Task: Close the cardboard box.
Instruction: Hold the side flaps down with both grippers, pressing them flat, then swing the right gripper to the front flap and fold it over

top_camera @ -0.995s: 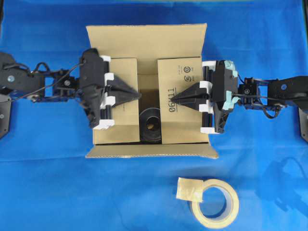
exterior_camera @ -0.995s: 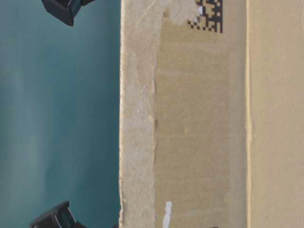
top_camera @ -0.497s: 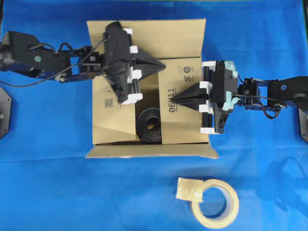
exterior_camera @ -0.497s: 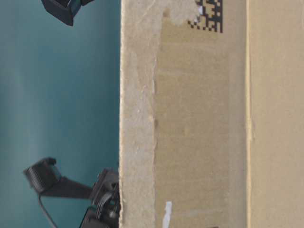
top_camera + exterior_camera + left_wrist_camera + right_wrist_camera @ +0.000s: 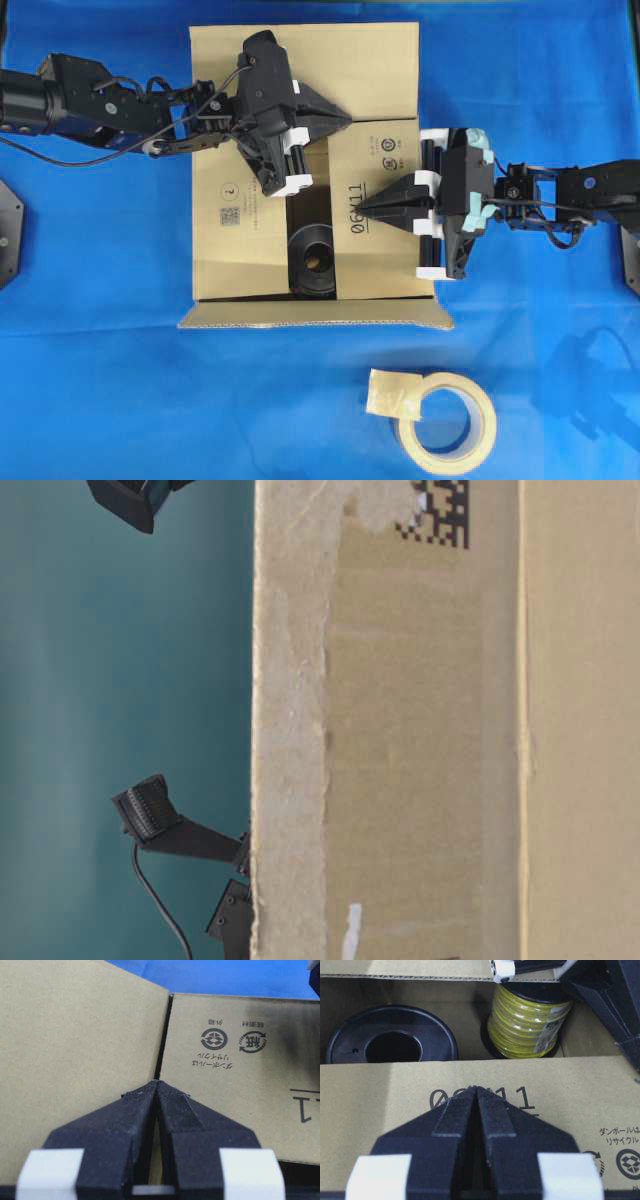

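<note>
Toward the far edge of the blue tabletop (image 5: 100,380), the cardboard box (image 5: 250,215) sits half closed.
Both side flaps lie folded inward, a gap between them showing a black spool (image 5: 317,262). The right pincer (image 5: 364,207), tips together, rests on its flap, probably pinning it flat. The left pincer (image 5: 347,121), also pressed together and empty, points at the far flap's fold, likely to fold it down. A tape roll (image 5: 448,421) waits near the front edge.
</note>
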Tool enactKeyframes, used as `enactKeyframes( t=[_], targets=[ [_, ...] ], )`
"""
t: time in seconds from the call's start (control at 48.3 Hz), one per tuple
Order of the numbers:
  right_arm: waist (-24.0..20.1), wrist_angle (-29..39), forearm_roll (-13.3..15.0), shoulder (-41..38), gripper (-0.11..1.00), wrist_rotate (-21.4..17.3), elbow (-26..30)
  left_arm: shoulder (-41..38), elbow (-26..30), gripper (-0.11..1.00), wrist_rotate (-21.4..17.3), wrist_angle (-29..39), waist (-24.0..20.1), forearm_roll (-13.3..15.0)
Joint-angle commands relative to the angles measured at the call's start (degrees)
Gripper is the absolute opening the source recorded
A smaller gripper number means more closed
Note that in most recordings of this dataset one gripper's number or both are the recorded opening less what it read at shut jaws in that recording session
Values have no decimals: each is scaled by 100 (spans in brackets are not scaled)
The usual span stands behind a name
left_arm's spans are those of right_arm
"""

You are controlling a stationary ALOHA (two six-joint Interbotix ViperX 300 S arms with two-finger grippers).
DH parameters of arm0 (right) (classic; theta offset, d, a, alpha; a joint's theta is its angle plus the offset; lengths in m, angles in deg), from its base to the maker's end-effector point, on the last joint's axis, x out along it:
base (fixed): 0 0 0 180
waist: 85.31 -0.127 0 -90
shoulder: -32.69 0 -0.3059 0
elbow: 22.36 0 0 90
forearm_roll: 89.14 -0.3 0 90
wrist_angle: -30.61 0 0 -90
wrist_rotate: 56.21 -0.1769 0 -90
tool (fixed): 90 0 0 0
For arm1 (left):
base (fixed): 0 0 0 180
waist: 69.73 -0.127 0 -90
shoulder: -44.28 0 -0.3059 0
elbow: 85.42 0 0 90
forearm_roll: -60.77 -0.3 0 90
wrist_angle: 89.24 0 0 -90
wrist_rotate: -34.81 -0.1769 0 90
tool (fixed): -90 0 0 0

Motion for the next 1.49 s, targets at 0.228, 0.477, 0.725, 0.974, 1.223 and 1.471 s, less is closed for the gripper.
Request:
enactKeyframes(
  t=[0.228,0.477,0.725,0.974,1.223,1.471],
  targets=[
    [-70,-62,-18,62,0,-9,114,-35,70,0,0,-97,-44,-9],
    [-97,123,-9,396,0,-9,149,-35,62,0,9,-97,-44,-9],
    [-316,712,-9,1547,0,-9,97,-26,35,0,0,-88,-44,-9],
    [-1020,809,0,2619,0,-9,-149,-18,35,0,0,-88,-79,-9],
    [-2013,738,53,2804,0,53,-264,-18,35,0,0,-88,-70,-9],
    [-2329,686,79,2153,0,53,-308,-18,35,0,9,-97,-79,-9]
  ],
)
